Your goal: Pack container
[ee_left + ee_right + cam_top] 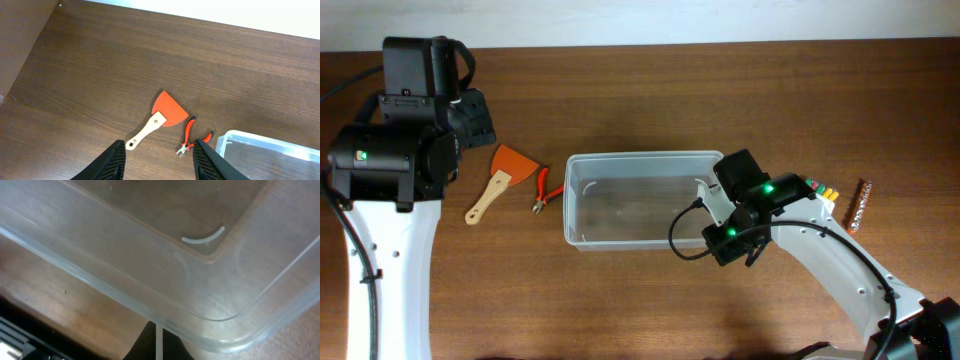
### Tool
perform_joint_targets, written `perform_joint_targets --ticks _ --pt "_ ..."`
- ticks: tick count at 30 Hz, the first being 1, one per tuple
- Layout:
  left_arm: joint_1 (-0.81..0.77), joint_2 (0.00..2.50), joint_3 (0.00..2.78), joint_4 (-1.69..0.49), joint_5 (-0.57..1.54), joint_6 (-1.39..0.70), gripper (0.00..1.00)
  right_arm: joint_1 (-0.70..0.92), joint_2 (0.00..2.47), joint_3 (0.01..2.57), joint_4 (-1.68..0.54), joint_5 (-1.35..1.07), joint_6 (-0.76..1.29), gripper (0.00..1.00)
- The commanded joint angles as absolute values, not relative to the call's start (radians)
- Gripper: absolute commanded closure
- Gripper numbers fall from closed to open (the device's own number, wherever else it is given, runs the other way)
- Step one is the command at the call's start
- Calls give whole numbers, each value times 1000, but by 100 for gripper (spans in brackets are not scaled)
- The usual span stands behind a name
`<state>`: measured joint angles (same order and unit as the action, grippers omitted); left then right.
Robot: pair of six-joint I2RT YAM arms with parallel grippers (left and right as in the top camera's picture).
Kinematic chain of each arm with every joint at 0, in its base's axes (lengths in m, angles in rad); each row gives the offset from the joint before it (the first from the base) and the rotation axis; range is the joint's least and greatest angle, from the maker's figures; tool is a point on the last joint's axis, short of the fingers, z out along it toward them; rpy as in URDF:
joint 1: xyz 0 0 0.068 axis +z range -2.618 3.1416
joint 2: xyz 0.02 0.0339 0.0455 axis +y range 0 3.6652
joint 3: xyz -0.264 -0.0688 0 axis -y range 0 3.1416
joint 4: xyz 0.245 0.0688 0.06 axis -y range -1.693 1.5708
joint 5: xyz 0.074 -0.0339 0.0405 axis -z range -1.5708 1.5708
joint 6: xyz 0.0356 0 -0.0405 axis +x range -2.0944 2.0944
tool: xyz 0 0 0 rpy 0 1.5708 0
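Note:
The container (640, 157) is a clear plastic tub in the middle of the table, and nothing shows inside it. Its corner also shows in the left wrist view (270, 150) and fills the right wrist view (150, 255). My right gripper (716, 210) sits at the tub's right end, and its fingers (157, 340) are shut beside the tub's wall at a rounded corner. My left gripper (160, 143) is open and empty, held above the table left of the tub (470, 115).
An orange scraper with a wooden handle (505, 165) (167, 111) and small red-handled pliers (545, 190) (189, 136) lie left of the tub. Small coloured pieces (825, 190) and a brown rod-like item (860, 203) lie to its right.

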<state>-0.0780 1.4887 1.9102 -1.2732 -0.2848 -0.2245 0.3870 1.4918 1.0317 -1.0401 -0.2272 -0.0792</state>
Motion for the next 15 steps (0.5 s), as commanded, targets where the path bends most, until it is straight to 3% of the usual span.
perform_joint_targets --ticks 1,13,15 --pt "-74 1490 1910 -1274 -278 -216 54 392 1494 1030 -1031 -225 -71 93" --pt "-73 1490 1910 -1274 -278 -215 54 392 1398 1113 -1123 -253 -47 94" --pt "-73 1490 1910 -1274 -278 -215 45 387 1353 1171 -1132 -194 -7 92"
